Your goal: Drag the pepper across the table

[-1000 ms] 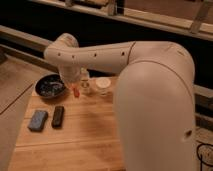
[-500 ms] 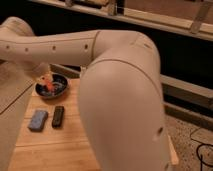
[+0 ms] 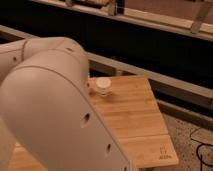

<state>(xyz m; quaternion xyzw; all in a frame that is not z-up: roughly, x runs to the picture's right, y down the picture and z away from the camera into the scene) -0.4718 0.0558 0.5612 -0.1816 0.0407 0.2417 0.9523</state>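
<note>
So the robot's big white arm (image 3: 50, 110) is hogging pretty much the whole left and middle of the view. It's sitting really close to the camera. One fat rounded segment is bulging up from the lower left and sloping down toward the bottom edge. A second rounded section is arching behind it at the upper left. A couple of small dark holes are showing along the near segment's lit side.

The hand isn't showing up anywhere. It's out of sight somewhere past or behind that arm, so I honestly can't tell what state it's in.

Same deal with the pepper. The arm is covering most of the left part of the counter (image 3: 135, 115), so I can't say where it's lying.

Only the right side and a bit of the near left corner of the counter are peeking out: light wood planks with visible seams, and a small dark logo (image 3: 163, 152) sitting near the front right corner. A squat glass jar with a white lid (image 3: 103, 85) is standing upright near the counter's far edge, just beside the edge of the arm.

Off to the right, speckled floor (image 3: 192, 135) is showing below the counter. Behind everything, a pale rail (image 3: 165, 82) is running diagonally in front of a dark background.
</note>
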